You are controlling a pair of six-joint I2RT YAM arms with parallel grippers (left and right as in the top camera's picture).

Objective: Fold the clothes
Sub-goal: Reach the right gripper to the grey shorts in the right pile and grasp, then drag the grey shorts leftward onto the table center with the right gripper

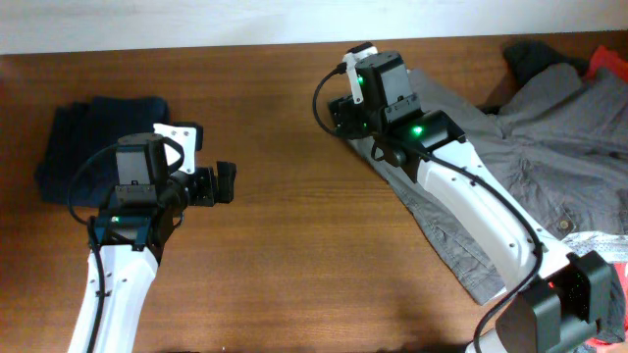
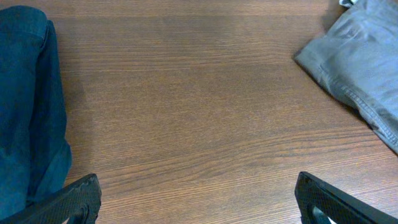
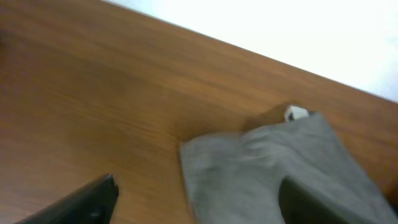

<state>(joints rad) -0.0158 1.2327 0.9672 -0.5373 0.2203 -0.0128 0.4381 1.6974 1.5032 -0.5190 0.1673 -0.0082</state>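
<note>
**Wooden bench: leg end of the grey trousers under the right tool**

The leg end lies just below the right tool, between its fingers, which stand wide apart and hold nothing. From there the long axis of the grey trousers runs back along this tool's own arm. The left tool is also apart and empty. It is well away from the trousers, with a navy piece behind it. Between the two tools the bench shows bare wood, so I judge the right arm is the nearer one to fold.
</note>
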